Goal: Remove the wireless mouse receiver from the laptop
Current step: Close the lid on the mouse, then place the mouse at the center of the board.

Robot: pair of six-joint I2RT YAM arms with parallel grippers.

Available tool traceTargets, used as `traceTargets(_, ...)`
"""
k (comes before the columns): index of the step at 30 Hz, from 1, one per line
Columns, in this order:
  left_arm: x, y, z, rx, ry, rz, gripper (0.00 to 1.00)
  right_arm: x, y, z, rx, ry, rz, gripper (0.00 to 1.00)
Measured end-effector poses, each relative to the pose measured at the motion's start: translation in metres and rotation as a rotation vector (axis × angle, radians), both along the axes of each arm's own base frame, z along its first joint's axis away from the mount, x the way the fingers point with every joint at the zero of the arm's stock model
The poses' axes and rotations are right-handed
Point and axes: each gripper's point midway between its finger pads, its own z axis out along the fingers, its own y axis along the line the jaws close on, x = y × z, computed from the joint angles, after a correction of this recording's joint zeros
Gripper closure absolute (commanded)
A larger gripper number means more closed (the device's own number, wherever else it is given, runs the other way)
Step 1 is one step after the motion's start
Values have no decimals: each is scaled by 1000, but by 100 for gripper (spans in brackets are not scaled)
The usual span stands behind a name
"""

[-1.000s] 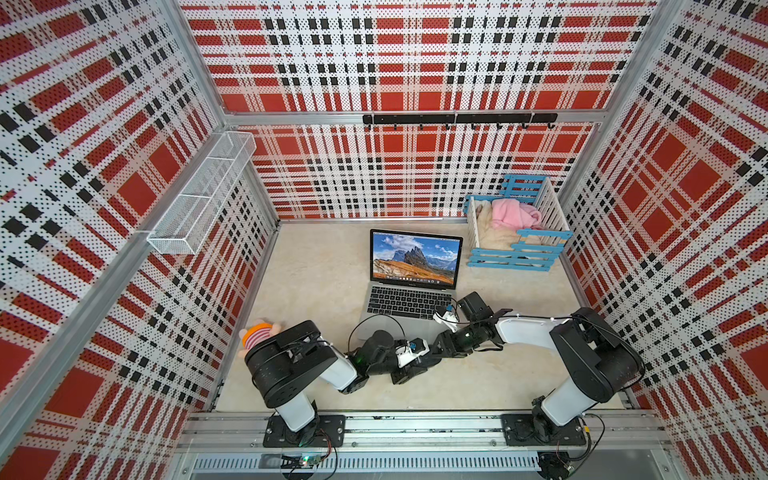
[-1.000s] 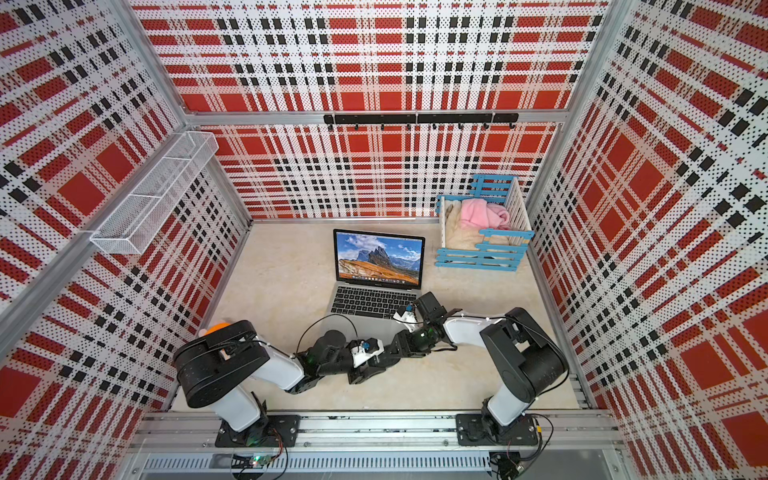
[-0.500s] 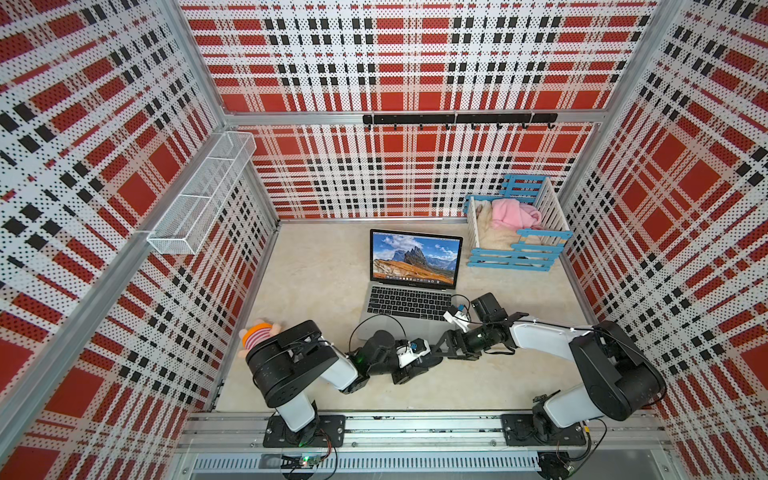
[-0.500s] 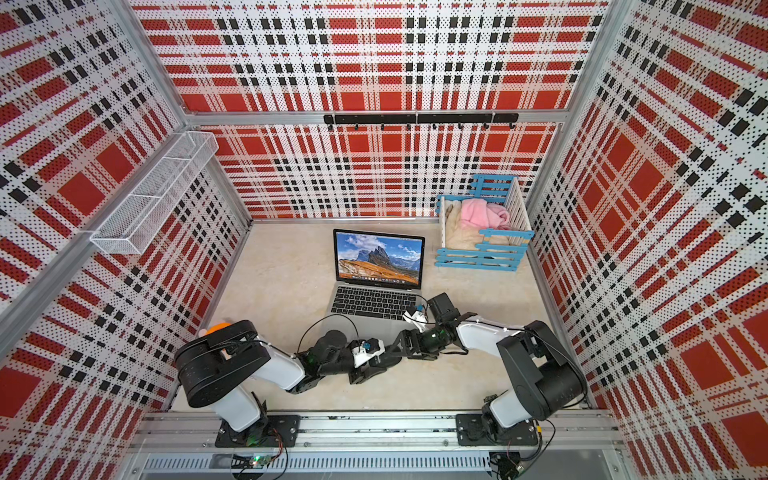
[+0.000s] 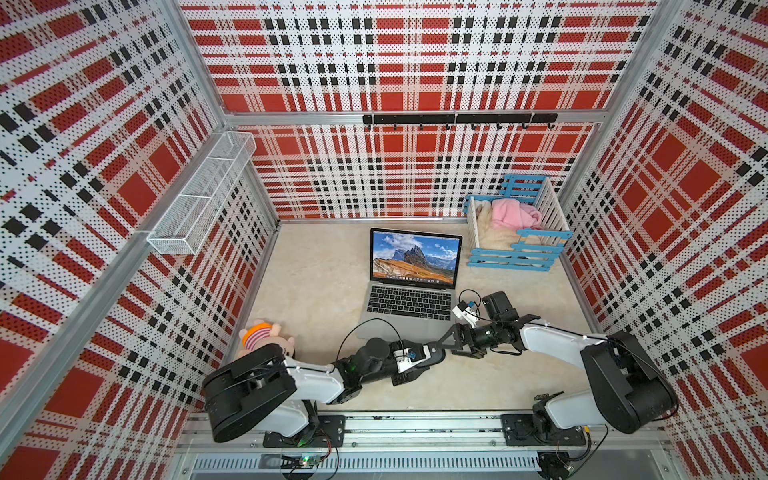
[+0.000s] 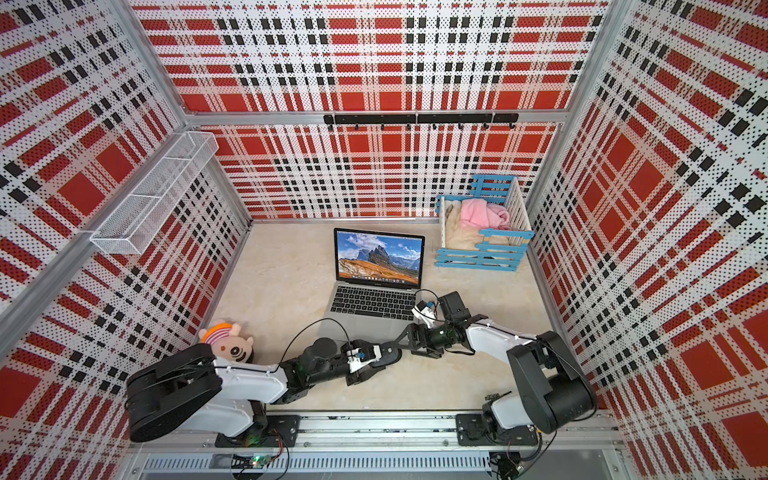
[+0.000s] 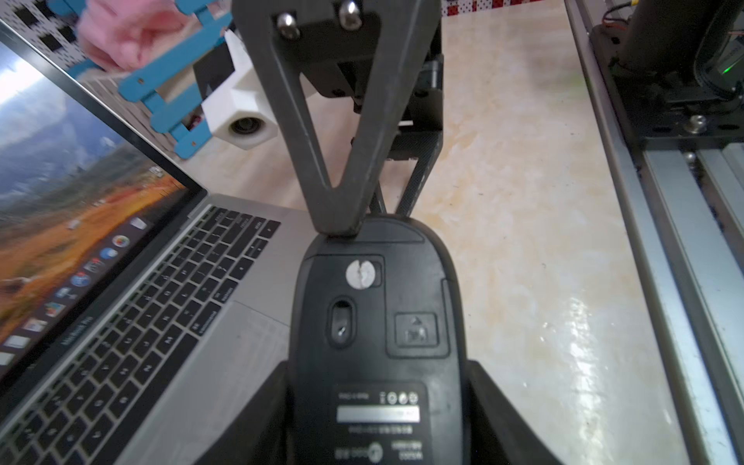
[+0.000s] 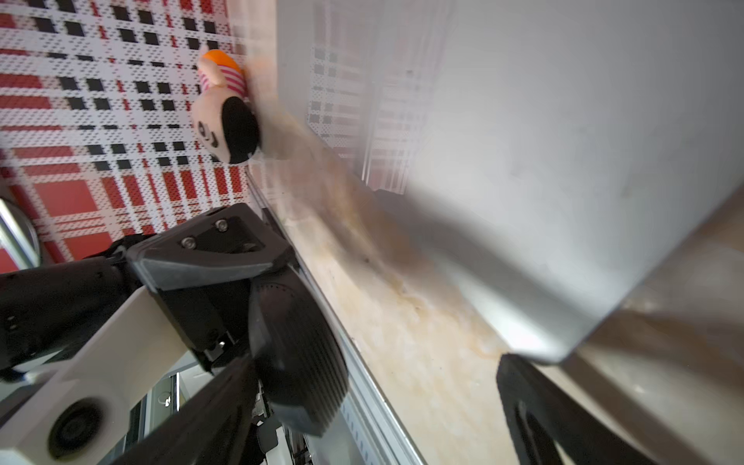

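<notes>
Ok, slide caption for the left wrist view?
Left gripper holds the mouse, underside showing, beside the open laptop; open right gripper at its far end.

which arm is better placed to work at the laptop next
Right. The right gripper is open and empty beside the laptop's front corner, while the left gripper is shut on the black mouse. The receiver itself is not visible.

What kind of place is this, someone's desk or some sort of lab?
Probably a robot test cell: perforated plaid walls on a metal frame, two robot arms bolted to a rail, and staged props like a laptop, plush toy and blue slatted crate.
</notes>
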Motion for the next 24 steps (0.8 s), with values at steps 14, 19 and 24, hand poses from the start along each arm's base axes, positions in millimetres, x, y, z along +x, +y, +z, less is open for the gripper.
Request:
traceTargets(14,5,11,29,14,-133,52,69,8,34,79,186,-226,118,5)
traceTargets(19,5,11,29,34,-142,52,69,0,48,81,195,-222,175,13)
traceTargets(24,6,13,30,42,-148,57,69,-7,57,66,171,-174,219,20)
